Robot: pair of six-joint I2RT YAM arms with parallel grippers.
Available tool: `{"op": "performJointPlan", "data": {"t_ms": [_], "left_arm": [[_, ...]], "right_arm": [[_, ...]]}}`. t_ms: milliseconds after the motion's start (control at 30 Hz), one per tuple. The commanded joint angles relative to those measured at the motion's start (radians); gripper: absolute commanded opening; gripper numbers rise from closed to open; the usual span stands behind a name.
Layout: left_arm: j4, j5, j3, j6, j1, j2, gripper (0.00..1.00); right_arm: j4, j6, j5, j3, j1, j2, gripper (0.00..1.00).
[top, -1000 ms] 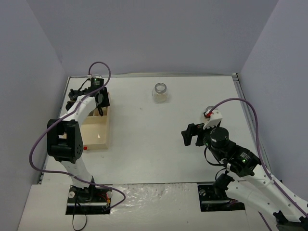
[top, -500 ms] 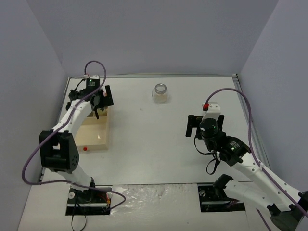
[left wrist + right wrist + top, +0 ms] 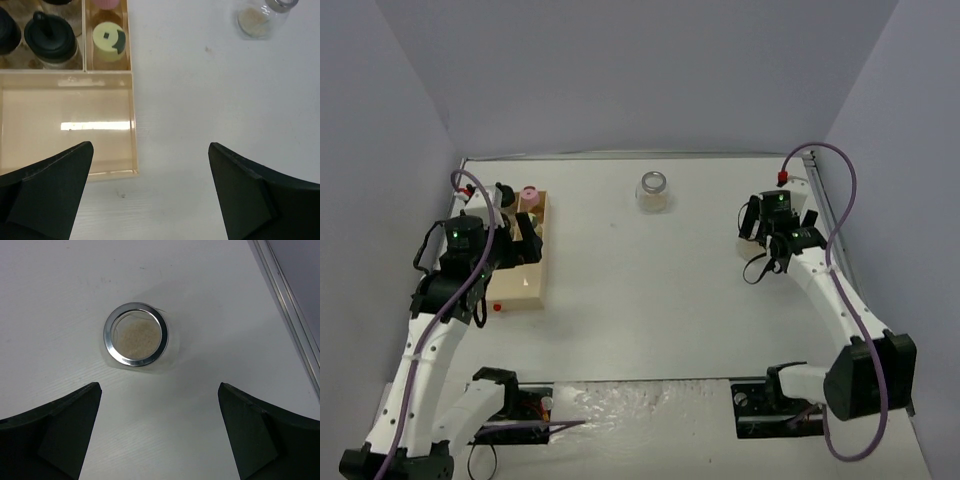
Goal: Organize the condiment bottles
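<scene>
On the left side of the white table (image 3: 640,310), a pale wooden compartment tray (image 3: 134,125). In its far cells: a small clear jar with a black cap (image 3: 50,37), a second black-capped jar (image 3: 7,32) just to its left and cut by the picture's edge, and a clear jar with a yellow-green cap (image 3: 110,39) in the narrow column to the right. Behind that, a pink-capped jar (image 3: 106,2), only partly in the wrist view. Above the tray's near right corner, the left gripper (image 3: 150,145): jaws spread wide, holding nothing. Just beside the middle of the tray's near side, a tiny red object (image 3: 497,308).

Far centre of the table, well apart from the tray: a wider clear glass jar with a silvery lid (image 3: 653,190), upright, tan contents at the bottom.

Far right, below the right gripper (image 3: 159,385): another wide clear jar with a silvery ring lid (image 3: 136,334), upright on the table, tan powder showing through the top. Sits just ahead of the fingertips, not between them. Jaws wide apart here too, gripping nothing. Close by on the right, the table's metal edge rail (image 3: 285,300).
</scene>
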Motion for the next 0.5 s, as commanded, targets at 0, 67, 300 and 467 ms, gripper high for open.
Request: {"op": "performJointPlan", "data": {"t_ms": [0,67,300,467], "left_arm": [[-0.021,0.008,-0.125,0.006,-0.004,-0.192,0.97],[-0.023,-0.010,-0.170,0.011,-0.004,-0.290,0.97],[-0.009,-0.035,-0.215,-0.004,-0.003,-0.363,0.97],[-0.016,-0.027,-0.208,0.000,-0.003,-0.333,0.97]], "right_arm": [[0.114,-0.015,-0.093,0.068,-0.063,0.091,1.00],[0.136,-0.028,-0.117,0.084,-0.091,0.157,1.00],[0.233,-0.082,-0.192,0.069,-0.101,0.237,1.00],[0.255,-0.097,-0.206,0.058,-0.101,0.270,0.97]]}}
